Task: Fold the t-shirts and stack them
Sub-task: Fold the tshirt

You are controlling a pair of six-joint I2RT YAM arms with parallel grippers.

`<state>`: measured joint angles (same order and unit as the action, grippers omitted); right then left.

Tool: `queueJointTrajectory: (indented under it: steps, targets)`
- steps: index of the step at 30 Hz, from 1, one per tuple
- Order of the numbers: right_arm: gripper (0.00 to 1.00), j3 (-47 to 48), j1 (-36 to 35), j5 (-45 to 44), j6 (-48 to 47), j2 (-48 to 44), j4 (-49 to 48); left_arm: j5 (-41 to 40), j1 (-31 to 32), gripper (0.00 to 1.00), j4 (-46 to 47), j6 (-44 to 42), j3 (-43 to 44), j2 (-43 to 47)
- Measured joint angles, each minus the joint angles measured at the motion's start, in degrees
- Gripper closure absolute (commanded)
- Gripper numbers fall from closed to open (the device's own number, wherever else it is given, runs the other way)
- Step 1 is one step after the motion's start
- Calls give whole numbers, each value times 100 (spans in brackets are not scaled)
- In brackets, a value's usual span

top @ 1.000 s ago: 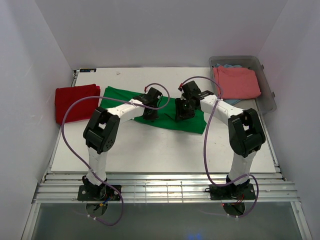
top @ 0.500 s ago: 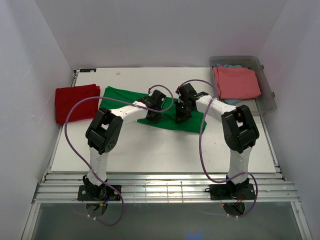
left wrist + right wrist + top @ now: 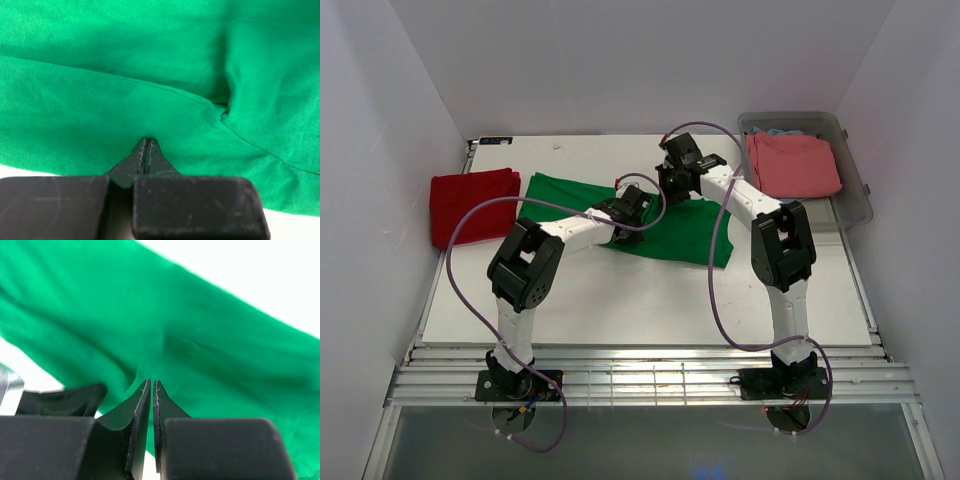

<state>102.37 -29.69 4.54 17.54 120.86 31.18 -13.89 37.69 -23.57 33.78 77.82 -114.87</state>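
— How are the left jaws?
— Clenched, with the tips pinching a fold of the green t-shirt (image 3: 100,100). It spreads ahead of them on the desk (image 3: 620,300).
— And the right jaws?
— Clenched too, but empty, with cloth stretching just beyond the tips. The red t-shirt (image 3: 470,200) lies well left of both.

I see my left tool (image 3: 626,216) pinching the bright green cloth t-shirt (image 3: 695,236) on the white tabletop (image 3: 640,300).
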Motion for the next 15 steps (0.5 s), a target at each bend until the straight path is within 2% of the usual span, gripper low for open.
queueJointTrajectory:
  steps: [3,4,6,11,15]
  targets:
    - [77,249,0,-404,-15,188,35,-9,4,100,74,28,-87,46]
    - [67,254,0,-586,-17,214,37,-11,4,100,101,35,-116,59]
    - [62,254,0,-1021,-31,245,55,-11,9,100,129,46,-175,101]
    - [60,9,0,-1827,-129,20,-136,-42,42,100,101,57,-258,192]
    - [62,-898,-2,-1895,-146,-940,-245,-50,85,100,-59,20,-245,275]
